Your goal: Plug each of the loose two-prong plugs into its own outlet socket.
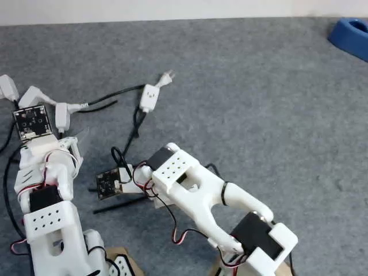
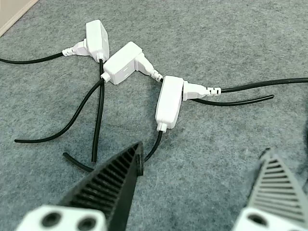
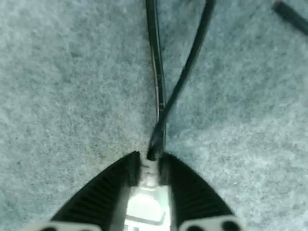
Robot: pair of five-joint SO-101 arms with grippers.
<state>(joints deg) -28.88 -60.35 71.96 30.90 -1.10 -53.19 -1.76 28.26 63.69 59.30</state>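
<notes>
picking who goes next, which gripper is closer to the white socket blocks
Left. The left gripper hangs open just before the nearest socket block; the right gripper is farther off, shut on a plug.

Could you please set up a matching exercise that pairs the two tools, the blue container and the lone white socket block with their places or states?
Things:
1. left tool
2. right tool
3. blue container
4. lone white socket block

Places or states:
A. at the far right edge of the grey carpet
B. shut on a white plug
C. mid-carpet, with a black cable attached
D. open above the carpet

Pairs: 1-D, 2-B, 3-A, 4-C.
</notes>
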